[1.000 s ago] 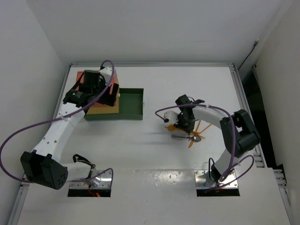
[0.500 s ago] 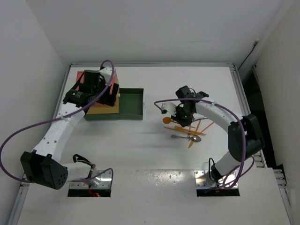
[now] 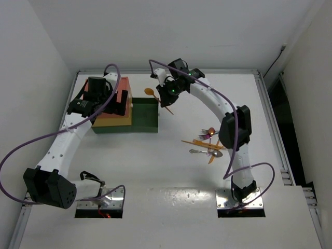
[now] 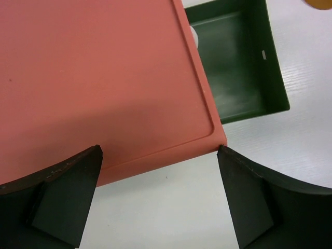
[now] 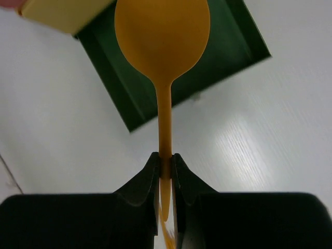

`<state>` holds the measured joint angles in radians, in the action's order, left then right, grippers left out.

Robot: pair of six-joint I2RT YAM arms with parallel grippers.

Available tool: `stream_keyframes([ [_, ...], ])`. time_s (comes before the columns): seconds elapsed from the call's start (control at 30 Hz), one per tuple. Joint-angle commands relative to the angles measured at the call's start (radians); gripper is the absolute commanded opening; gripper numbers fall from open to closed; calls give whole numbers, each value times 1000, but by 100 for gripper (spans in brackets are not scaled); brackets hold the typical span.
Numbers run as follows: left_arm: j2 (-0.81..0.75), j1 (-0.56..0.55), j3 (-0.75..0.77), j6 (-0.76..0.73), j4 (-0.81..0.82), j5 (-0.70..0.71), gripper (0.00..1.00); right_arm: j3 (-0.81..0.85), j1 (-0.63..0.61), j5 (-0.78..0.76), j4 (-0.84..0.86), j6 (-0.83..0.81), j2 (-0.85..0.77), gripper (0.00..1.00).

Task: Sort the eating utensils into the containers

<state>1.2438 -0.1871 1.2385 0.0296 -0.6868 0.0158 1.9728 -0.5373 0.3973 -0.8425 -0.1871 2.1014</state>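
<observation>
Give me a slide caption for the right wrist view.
Right end effector pinches an orange spoon by its handle above the open dark green drawer.

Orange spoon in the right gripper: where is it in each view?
Top external: orange spoon upper centre, by the green drawer's far edge.
Left wrist: orange sliver at the top-right corner, likely it.
Right wrist: centre, handle pinched in the right gripper.
Shared landmark: the green drawer.

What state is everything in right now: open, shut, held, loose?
green drawer: pulled out, looks empty.
yellow drawer: pushed in.
orange spoon: held by its handle near the green drawer.
right gripper: shut on the orange spoon.
left gripper: open, over the red-orange top.
other utensils: lying loose on the table.
</observation>
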Motion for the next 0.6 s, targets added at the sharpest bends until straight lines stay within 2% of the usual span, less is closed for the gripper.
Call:
stream_keyframes([
  [0.0, -1, 35, 35, 39, 27, 9, 100, 147, -21, 101, -21, 210, 118, 0],
  [0.17, -10, 75, 56, 69, 36, 0, 100, 199, -53, 101, 23, 261, 207, 0],
  [0.3, -47, 124, 78, 99, 65, -75, 100, 199, -73, 75, 72, 270, 232, 0],
  [0.57, -66, 133, 98, 119, 87, -112, 100, 250, -93, 48, 123, 314, 312, 0],
])
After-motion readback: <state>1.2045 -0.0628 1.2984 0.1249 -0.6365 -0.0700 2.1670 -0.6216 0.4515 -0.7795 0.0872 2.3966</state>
